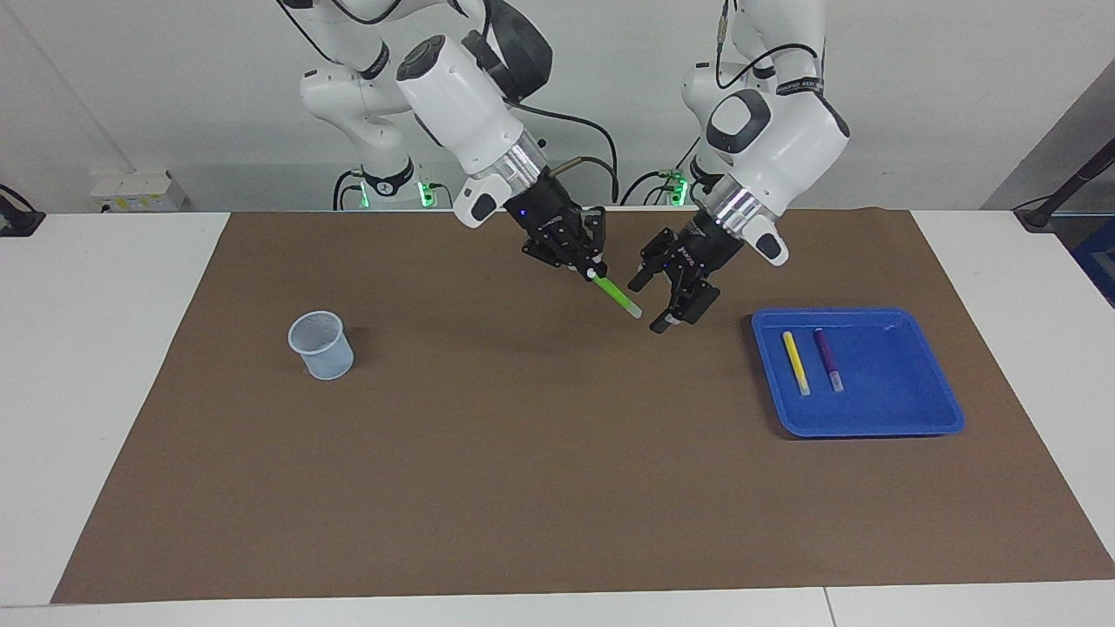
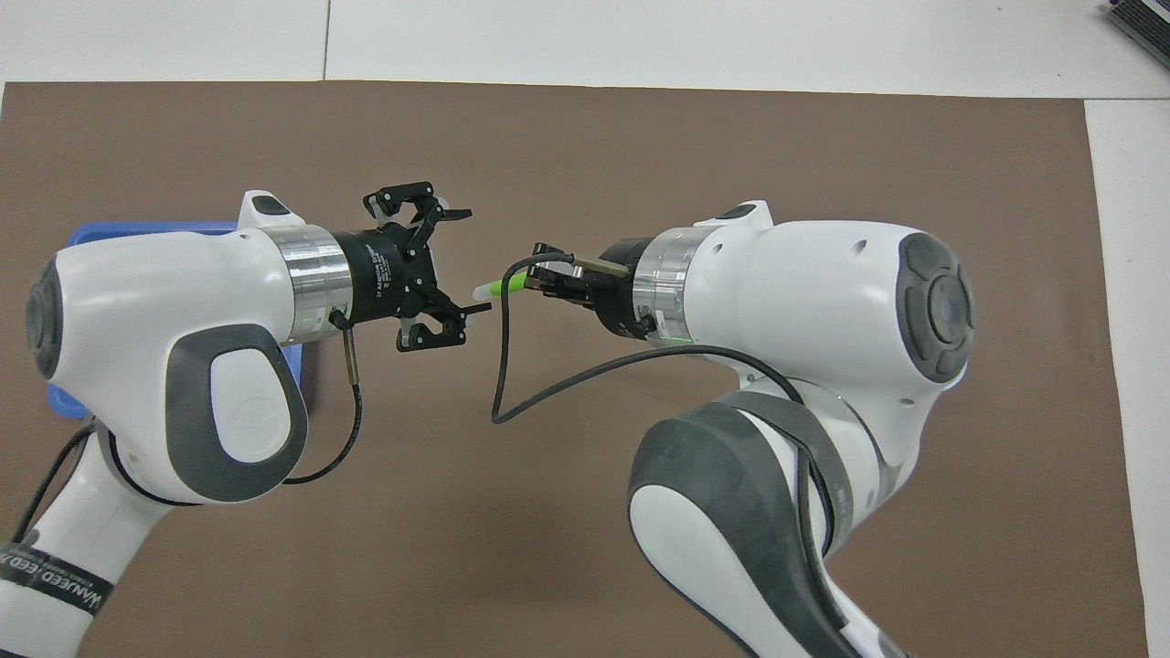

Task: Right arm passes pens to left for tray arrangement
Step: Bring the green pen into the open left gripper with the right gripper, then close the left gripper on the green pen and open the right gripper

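Right claw (image 1: 585, 268) pinches the green pen (image 1: 617, 296) by one end, fingertips pressed together on it, so that the pen juts out slanting downward with its pale whitish tip toward the left claw (image 1: 664, 300). Both claws hang in the air over the brown mat (image 1: 488, 453) at the middle of the table (image 1: 104, 366), on the part of the mat nearer to the robots. Left claw stands spread wide and holds nothing; its fingers (image 1: 662, 324) point toward the pen's free tip, which lies just beside them but apart, with a small gap showing in both views. In the overhead view the green pen (image 2: 501, 286) shows as a short bright stub between the right claw (image 2: 545, 272) and the spread left claw (image 2: 441, 267). Toward the left arm's end of the table sits the blue tray (image 1: 906, 418), flat on the mat, partly hidden under the left arm in the overhead view (image 2: 69, 402). Inside it lie the yellow pen (image 1: 795, 362) and the purple pen (image 1: 828, 359), side by side and roughly parallel, not touching, both in the part of the tray closer to the table's middle. Toward the right arm's end of the table stands a small pale-blue mesh cup (image 1: 321, 345), upright, well apart from everything else.
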Motion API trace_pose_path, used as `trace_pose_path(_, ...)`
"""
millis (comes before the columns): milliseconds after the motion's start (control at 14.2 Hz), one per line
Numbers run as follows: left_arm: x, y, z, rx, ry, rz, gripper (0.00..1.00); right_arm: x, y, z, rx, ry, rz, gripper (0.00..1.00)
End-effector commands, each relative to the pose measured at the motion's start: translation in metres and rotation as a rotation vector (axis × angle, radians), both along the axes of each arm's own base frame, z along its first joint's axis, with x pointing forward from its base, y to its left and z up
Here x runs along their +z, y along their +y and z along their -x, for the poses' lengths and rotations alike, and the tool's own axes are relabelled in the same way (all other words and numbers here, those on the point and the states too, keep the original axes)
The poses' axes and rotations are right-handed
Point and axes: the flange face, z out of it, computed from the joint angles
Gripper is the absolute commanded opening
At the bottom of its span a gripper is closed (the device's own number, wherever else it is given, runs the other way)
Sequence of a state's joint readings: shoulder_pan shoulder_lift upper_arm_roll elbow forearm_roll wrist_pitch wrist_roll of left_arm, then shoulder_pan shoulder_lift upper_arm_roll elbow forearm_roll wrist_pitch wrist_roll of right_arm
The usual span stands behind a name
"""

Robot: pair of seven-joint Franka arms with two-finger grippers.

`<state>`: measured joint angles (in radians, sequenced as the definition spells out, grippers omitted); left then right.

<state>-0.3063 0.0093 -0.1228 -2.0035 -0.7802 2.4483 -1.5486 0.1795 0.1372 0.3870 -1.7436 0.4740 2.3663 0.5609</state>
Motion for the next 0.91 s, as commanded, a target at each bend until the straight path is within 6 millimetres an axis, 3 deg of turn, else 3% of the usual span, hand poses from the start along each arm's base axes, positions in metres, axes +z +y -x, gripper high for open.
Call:
trace_pose_path(0,-0.003,-0.002,0.013,0.001,-0.017,-0.007,0.97,0.001,-0.003,0.001,0.018,-0.007,0.005,0.0)
trace_pose_path(211,-0.006,-0.011,0.018,0.026,-0.031,-0.004,0.96,0.005,-0.003,0.0,0.016,-0.014,0.0,0.0)
trace_pose_path(563,-0.005,-0.018,0.02,0.045,-0.007,0.01,0.8,0.006,-0.005,-0.002,0.012,-0.014,-0.001,0.0)
trace_pose_path(633,-0.003,-0.019,0.02,0.044,-0.008,0.011,0.76,0.006,-0.005,-0.002,0.012,-0.014,-0.001,0.0)
trace_pose_path(844,-0.002,-0.019,0.02,0.047,-0.007,0.014,0.48,0.007,-0.005,-0.003,0.012,-0.015,-0.002,0.0)
